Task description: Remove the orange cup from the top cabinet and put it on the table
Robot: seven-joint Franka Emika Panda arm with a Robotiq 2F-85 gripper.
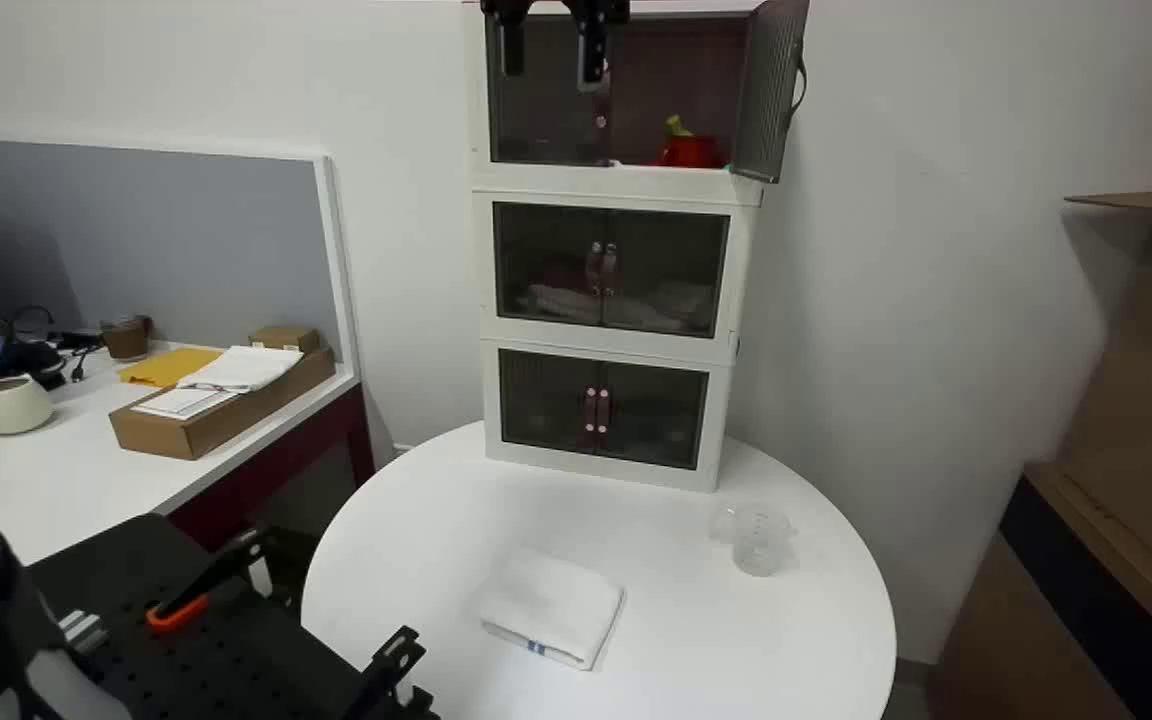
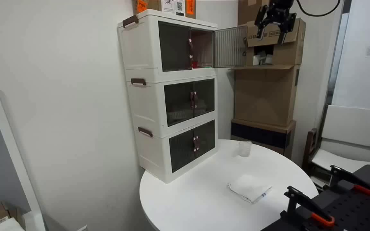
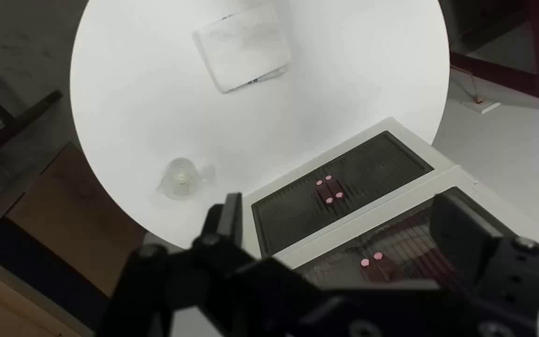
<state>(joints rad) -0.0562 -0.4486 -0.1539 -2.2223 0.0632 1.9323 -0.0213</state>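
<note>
The orange cup, a small red-orange mug (image 1: 693,152), sits on the floor of the top cabinet (image 1: 621,180), on its right side in that exterior view. A yellow-green part shows at its top. Only a sliver of the cup (image 2: 195,64) shows beside the shut left door in an exterior view. The top cabinet's ribbed right door (image 1: 774,95) stands swung open. My gripper (image 2: 270,39) is open and empty, in the air in front of the cabinet, apart from it; it points down. In the wrist view, my spread fingers (image 3: 337,201) frame the lower compartments; the cup is out of view there. The round white table (image 1: 696,630) bears the cabinet.
A clear cup (image 1: 761,540) and a folded white towel (image 1: 553,607) are on the table. Cardboard boxes (image 2: 263,93) are stacked beside the cabinet, behind the open door. A white desk (image 1: 66,490) with a cardboard box (image 1: 221,405) stands to one side. Black clamps (image 2: 310,205) sit on the robot's stand.
</note>
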